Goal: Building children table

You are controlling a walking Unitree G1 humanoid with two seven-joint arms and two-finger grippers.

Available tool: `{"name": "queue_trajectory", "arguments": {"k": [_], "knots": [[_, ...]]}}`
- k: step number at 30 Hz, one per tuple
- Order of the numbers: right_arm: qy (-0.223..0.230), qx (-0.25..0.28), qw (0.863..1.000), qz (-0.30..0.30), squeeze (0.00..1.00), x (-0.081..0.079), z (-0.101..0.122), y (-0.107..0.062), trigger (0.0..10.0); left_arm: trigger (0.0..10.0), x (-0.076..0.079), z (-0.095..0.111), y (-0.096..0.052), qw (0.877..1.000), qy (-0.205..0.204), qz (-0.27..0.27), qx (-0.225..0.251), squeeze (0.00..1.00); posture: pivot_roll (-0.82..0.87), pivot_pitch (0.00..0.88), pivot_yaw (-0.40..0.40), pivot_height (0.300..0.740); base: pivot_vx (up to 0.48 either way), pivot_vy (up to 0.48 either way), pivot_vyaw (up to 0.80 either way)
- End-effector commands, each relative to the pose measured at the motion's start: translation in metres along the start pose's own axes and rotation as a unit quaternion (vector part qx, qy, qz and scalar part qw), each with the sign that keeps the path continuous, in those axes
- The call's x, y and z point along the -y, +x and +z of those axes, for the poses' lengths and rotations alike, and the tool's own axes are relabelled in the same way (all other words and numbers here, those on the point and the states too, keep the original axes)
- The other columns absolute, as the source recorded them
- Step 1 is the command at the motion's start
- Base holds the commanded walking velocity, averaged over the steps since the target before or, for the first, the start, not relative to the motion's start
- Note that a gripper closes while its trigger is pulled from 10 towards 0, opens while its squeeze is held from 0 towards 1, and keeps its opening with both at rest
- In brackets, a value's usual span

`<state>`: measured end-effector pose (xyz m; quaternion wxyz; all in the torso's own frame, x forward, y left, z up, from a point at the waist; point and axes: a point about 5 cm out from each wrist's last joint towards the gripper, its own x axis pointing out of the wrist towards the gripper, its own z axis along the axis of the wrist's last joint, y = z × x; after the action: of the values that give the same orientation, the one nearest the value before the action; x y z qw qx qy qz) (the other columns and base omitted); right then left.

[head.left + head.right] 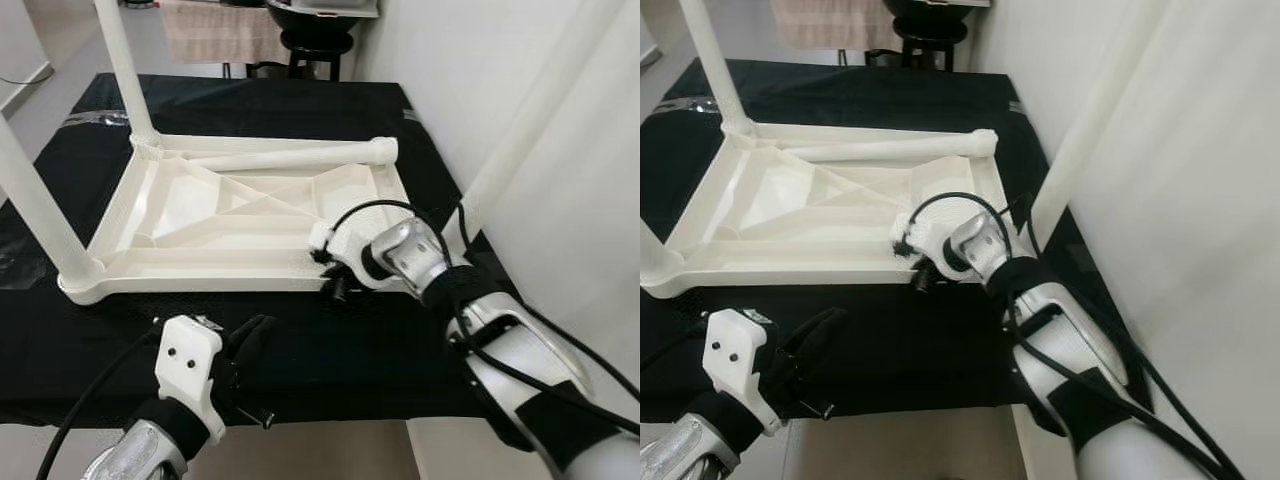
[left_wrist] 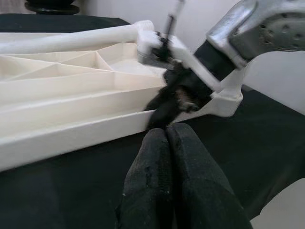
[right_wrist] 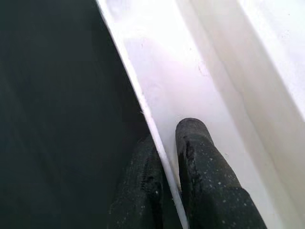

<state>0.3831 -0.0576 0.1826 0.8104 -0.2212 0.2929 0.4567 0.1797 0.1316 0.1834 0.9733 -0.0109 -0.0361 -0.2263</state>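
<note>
The white plastic tabletop (image 1: 190, 205) lies upside down on a black-covered table (image 1: 300, 100). Two white legs stand in its left corners: one far (image 1: 125, 60), one near (image 1: 35, 205). A third leg (image 1: 300, 155) lies loose across the far edge. My right gripper (image 1: 335, 283) is shut on the tabletop's near rim (image 3: 157, 119) by the near right corner, one finger (image 3: 195, 143) inside the rim and the other outside. My left gripper (image 1: 258, 335) hovers over the black cloth in front of the tabletop, fingers (image 2: 188, 157) pressed together and holding nothing.
A long white tube (image 1: 530, 110) slants up along the white wall (image 1: 600, 200) on the right, its base hidden behind my right arm. A black stool (image 1: 315, 45) stands beyond the table. The table's front edge (image 1: 330, 415) runs just below my left gripper.
</note>
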Motion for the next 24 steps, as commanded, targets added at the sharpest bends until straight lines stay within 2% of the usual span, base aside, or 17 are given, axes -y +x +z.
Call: {"name": "queue_trajectory", "arguments": {"k": [1, 4, 5, 7, 8, 9, 10, 11, 12, 13, 14, 16, 17, 19, 22, 23, 24], "knots": [[0.080, 0.048, 0.995, -0.035, 0.00, 0.001, 0.007, 0.001, 0.0, 10.0, 0.000, -0.005, 0.000, 1.000, -0.006, -0.002, -0.013, 0.00, 0.11, 0.152, -0.114, 0.740, 0.000, 0.000, 0.00], [0.139, 0.081, 0.987, -0.012, 0.00, -0.015, 0.025, 0.009, 0.0, 10.0, 0.000, -0.006, 0.000, 1.000, -0.007, -0.002, -0.014, 0.00, 0.11, 0.137, -0.111, 0.740, 0.000, 0.000, 0.00], [0.139, 0.081, 0.987, -0.012, 0.00, -0.015, 0.025, 0.009, 0.0, 10.0, 0.000, -0.006, 0.000, 1.000, -0.007, -0.002, -0.014, 0.00, 0.11, 0.137, -0.111, 0.740, 0.000, 0.000, 0.00], [0.153, 0.108, 0.982, 0.013, 0.00, -0.030, 0.039, 0.015, 0.0, 10.0, 0.000, -0.007, 0.000, 1.000, -0.007, -0.003, -0.014, 0.00, 0.11, 0.129, -0.110, 0.740, 0.000, 0.000, 0.00], [0.153, 0.108, 0.982, 0.013, 0.00, -0.030, 0.039, 0.015, 0.0, 10.0, 0.000, -0.007, 0.000, 1.000, -0.007, -0.003, -0.014, 0.00, 0.11, 0.129, -0.110, 0.740, 0.000, 0.000, 0.00], [0.154, 0.129, 0.979, 0.031, 0.00, -0.043, 0.051, 0.020, 0.0, 10.0, 0.000, -0.007, 0.001, 1.000, -0.007, -0.003, -0.014, 0.00, 0.11, 0.129, -0.110, 0.740, 0.000, 0.000, 0.00], [0.150, 0.179, 0.971, 0.044, 0.00, -0.067, 0.071, 0.028, 1.8, 10.0, 0.000, -0.008, 0.001, 1.000, -0.008, -0.004, -0.015, 0.00, 0.11, 0.114, -0.108, 0.740, 0.000, 0.000, 0.00], [0.147, 0.210, 0.965, 0.044, 0.00, -0.082, 0.081, 0.033, 8.1, 10.0, 0.000, -0.009, 0.001, 1.000, -0.008, -0.004, -0.016, 0.00, 0.12, 0.111, -0.107, 0.740, 0.000, 0.000, 0.00], [0.147, 0.210, 0.965, 0.044, 0.00, -0.082, 0.081, 0.033, 8.1, 10.0, 0.000, -0.009, 0.001, 1.000, -0.008, -0.004, -0.016, 0.00, 0.12, 0.111, -0.107, 0.740, 0.000, 0.000, 0.00], [0.151, 0.231, 0.960, 0.049, 0.00, -0.096, 0.088, 0.037, 10.0, 10.0, 0.000, -0.010, 0.001, 1.000, -0.008, -0.004, -0.017, 0.00, 0.12, 0.108, -0.108, 0.740, 0.000, 0.000, 0.00], [0.151, 0.231, 0.960, 0.049, 0.00, -0.096, 0.088, 0.037, 10.0, 10.0, 0.000, -0.010, 0.001, 1.000, -0.008, -0.004, -0.017, 0.00, 0.12, 0.108, -0.108, 0.740, 0.000, 0.000, 0.00], [0.145, 0.246, 0.954, 0.092, 0.00, -0.128, 0.097, 0.043, 10.0, 10.0, 0.000, -0.011, 0.002, 1.000, -0.008, -0.004, -0.017, 0.00, 0.13, 0.101, -0.109, 0.740, 0.000, 0.000, 0.00], [0.139, 0.251, 0.950, 0.125, 1.00, -0.147, 0.100, 0.044, 10.0, 10.0, 0.000, -0.011, 0.002, 1.000, -0.008, -0.004, -0.018, 0.00, 0.13, 0.099, -0.109, 0.740, 0.000, 0.000, 0.00], [0.131, 0.268, 0.943, 0.150, 1.00, -0.166, 0.103, 0.042, 10.0, 10.0, 0.000, -0.012, 0.003, 1.000, -0.008, -0.004, -0.018, 0.00, 0.12, 0.096, -0.112, 0.740, 0.000, 0.000, 0.00], [0.127, 0.278, 0.940, 0.149, 1.00, -0.169, 0.104, 0.041, 10.0, 10.0, 0.000, -0.012, 0.003, 1.000, -0.008, -0.004, -0.017, 0.00, 0.12, 0.096, -0.112, 0.740, 0.000, 0.000, 0.00], [0.138, 0.300, 0.935, 0.128, 1.00, -0.163, 0.101, 0.037, 10.0, 10.0, 0.000, -0.012, 0.004, 1.000, -0.008, -0.003, -0.016, 0.00, 0.12, 0.095, -0.113, 0.740, 0.000, 0.000, 0.00], [0.138, 0.300, 0.935, 0.128, 1.00, -0.163, 0.101, 0.037, 10.0, 10.0, 0.000, -0.012, 0.004, 1.000, -0.008, -0.003, -0.016, 0.00, 0.12, 0.095, -0.113, 0.740, 0.000, 0.000, 0.00]]}}
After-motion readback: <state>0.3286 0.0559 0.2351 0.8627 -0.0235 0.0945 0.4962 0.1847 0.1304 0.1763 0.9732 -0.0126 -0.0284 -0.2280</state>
